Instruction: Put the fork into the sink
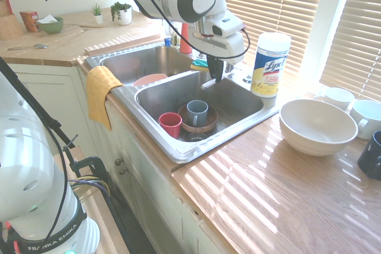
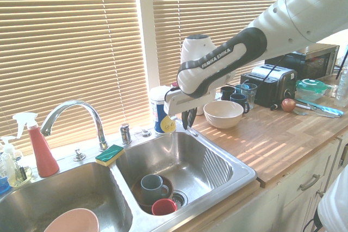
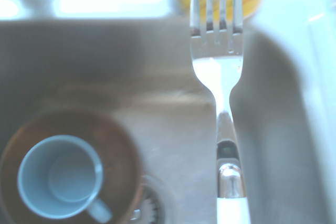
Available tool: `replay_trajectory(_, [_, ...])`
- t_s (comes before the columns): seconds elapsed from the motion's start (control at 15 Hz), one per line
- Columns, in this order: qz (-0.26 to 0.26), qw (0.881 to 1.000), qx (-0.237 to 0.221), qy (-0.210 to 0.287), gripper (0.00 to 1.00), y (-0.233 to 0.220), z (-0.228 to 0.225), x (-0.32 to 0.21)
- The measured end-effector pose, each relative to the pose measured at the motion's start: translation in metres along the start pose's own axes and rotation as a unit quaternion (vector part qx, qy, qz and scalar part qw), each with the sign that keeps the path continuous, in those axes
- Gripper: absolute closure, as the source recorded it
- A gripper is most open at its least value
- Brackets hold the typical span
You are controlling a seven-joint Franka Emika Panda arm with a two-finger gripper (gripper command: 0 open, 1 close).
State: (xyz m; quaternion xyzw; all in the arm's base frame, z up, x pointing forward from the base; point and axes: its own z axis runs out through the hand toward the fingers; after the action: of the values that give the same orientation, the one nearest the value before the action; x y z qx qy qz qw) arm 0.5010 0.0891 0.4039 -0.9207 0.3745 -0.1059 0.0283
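- My gripper [image 1: 215, 71] hangs over the back of the right-hand basin, its dark fingers pinching the fork [image 3: 223, 108] by the white handle.
- The fork is slim: a glossy white handle, then a polished silver neck and four straight tines, held level above the basin in the wrist view.
- The sink [image 1: 178, 147] is shiny stainless steel, two basins with a wide flat rim; a curved chrome faucet [image 2: 73, 113] arches behind the divider.
- Directly below in the basin: a round brown bowl [image 1: 208, 124] holding a grey-blue mug [image 1: 197, 112], a small red cup [image 1: 171, 124] touching the bowl, and the drain [image 2: 179, 199] just beside them.
- On the rim behind: a green-and-yellow sponge [image 2: 110, 154] and a wipes canister [image 1: 271, 63].
- A yellow cloth [image 1: 100, 93] drapes over the front edge; a large white bowl [image 1: 317, 127] sits on the wooden counter [image 1: 268, 194].
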Motion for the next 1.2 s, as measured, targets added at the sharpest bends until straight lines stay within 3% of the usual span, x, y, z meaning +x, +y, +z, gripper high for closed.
replay_trajectory(0.4, [-0.021,0.999,-0.035,-0.021,1.0,-0.011,0.119,-0.037])
replay_trajectory(0.93, [-0.025,0.995,-0.084,-0.046,1.0,0.001,0.197,-0.054])
replay_trajectory(1.0, [-0.028,0.995,-0.086,-0.047,0.0,-0.001,0.201,-0.058])
replay_trajectory(1.2, [-0.029,0.994,-0.093,-0.054,0.0,-0.004,0.21,-0.064])
